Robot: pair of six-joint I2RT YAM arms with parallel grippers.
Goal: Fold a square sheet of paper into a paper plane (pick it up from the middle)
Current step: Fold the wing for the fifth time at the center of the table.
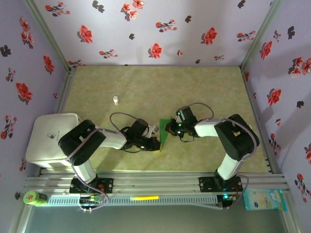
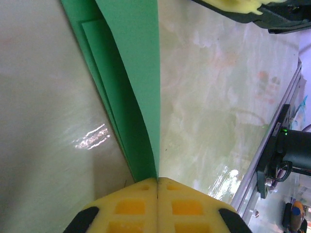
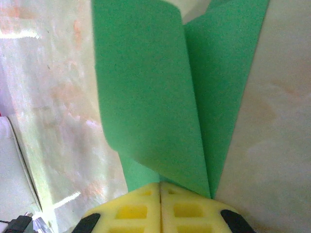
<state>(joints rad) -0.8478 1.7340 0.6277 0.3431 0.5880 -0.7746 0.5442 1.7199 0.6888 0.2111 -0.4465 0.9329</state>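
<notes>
Beige mottled tabletop, centre, between the arms: thin bright-green creased paper sheet, left tool and right tool both clamped on opposite ends. Risks: opposing pull tears it; gaping layers skew the crease.

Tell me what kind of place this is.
Probably a robot test cell: a table boxed in by flower-print walls, with the left arm and right arm bolted to an aluminium rail, holding green paper.
</notes>
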